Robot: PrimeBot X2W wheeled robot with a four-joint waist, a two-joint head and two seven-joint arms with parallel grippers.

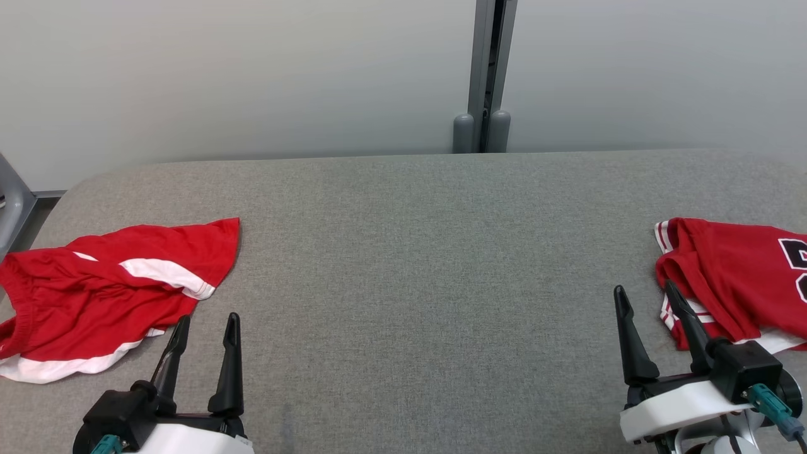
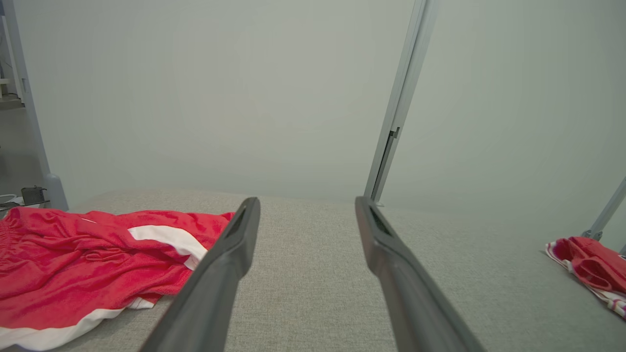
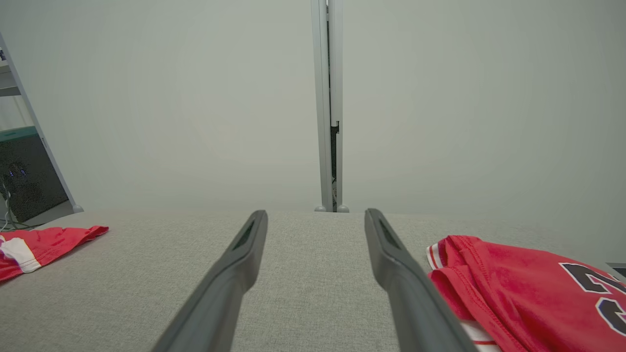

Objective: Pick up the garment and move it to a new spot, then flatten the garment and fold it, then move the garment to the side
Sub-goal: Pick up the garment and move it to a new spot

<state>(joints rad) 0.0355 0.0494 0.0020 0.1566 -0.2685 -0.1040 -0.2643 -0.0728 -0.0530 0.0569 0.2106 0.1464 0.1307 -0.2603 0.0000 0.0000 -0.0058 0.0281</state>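
A crumpled red garment with white bands (image 1: 107, 290) (image 2: 73, 264) lies on the grey table (image 1: 416, 252) at the left. A second red garment, a jersey with black numerals and striped trim (image 1: 737, 277) (image 3: 518, 293), lies at the right edge. My left gripper (image 1: 208, 317) (image 2: 307, 200) stands open just right of the left garment's near corner, with nothing between its fingers. My right gripper (image 1: 645, 287) (image 3: 315, 212) is open too, its right finger overlapping the jersey's left edge in the head view but not touching it. The left garment (image 3: 44, 244) and the jersey (image 2: 592, 269) each show small in the other arm's wrist view.
A pale wall runs behind the table, with a grey upright post (image 1: 485, 75) at the back centre. A metal frame leg (image 1: 12, 195) stands off the table's left corner. Bare grey cloth stretches between the two garments.
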